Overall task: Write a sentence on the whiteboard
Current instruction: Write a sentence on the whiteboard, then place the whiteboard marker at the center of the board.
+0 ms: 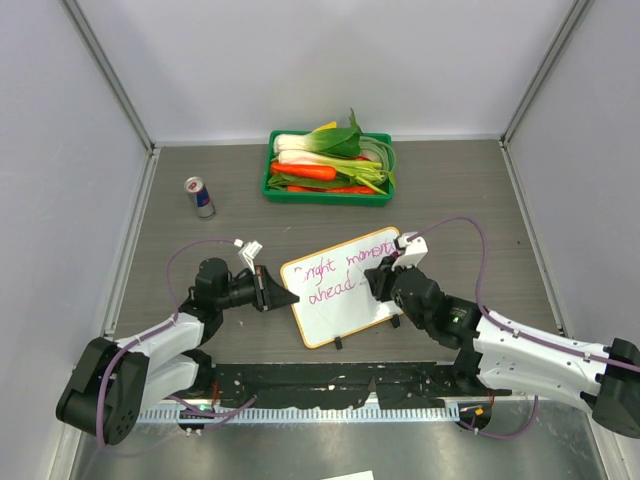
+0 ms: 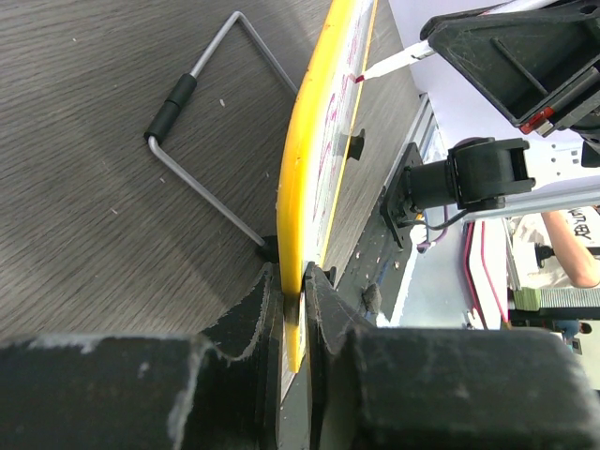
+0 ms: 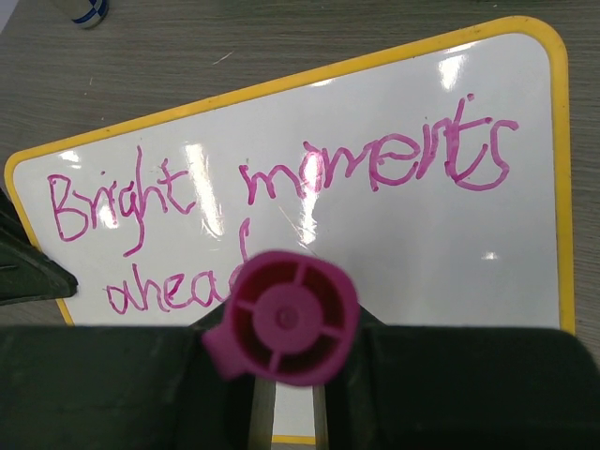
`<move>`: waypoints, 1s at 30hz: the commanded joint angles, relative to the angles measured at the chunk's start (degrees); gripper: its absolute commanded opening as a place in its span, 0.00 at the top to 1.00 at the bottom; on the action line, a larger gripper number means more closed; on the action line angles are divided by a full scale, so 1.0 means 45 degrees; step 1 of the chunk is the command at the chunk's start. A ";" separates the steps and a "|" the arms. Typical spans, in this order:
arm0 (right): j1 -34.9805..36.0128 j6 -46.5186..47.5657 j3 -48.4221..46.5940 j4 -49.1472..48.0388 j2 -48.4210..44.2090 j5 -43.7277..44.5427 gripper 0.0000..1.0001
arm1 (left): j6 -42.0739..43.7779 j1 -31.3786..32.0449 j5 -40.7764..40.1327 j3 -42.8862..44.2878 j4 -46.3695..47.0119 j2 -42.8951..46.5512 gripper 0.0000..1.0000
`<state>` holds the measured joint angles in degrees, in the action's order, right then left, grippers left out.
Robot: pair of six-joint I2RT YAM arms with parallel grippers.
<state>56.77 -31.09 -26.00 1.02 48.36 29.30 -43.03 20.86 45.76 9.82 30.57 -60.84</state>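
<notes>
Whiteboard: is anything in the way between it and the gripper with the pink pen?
No, nothing visible is. The right gripper holds the marker, and its tip is right at the whiteboard, at the end of the sentence. The left gripper clamps the whiteboard's edge, off to the side.
</notes>
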 commanded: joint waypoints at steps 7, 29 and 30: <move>-0.0058 -0.0376 0.0114 0.0516 -0.0978 0.0423 0.98 | 0.0440 -0.0007 -0.0188 0.0043 0.0043 0.0063 1.00; -0.0058 -0.2602 0.0620 0.2722 -0.3831 -0.1042 0.98 | 0.0890 -0.0007 -0.0285 0.0473 -0.1088 0.0725 0.36; -0.0038 -0.2738 0.0660 0.2762 -0.4103 -0.1120 0.99 | 0.0870 -0.0007 -0.0402 0.0473 -0.1186 0.0939 0.28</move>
<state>56.62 -39.59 -23.81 11.53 32.88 25.39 -40.62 20.88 44.99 10.00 27.07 -59.59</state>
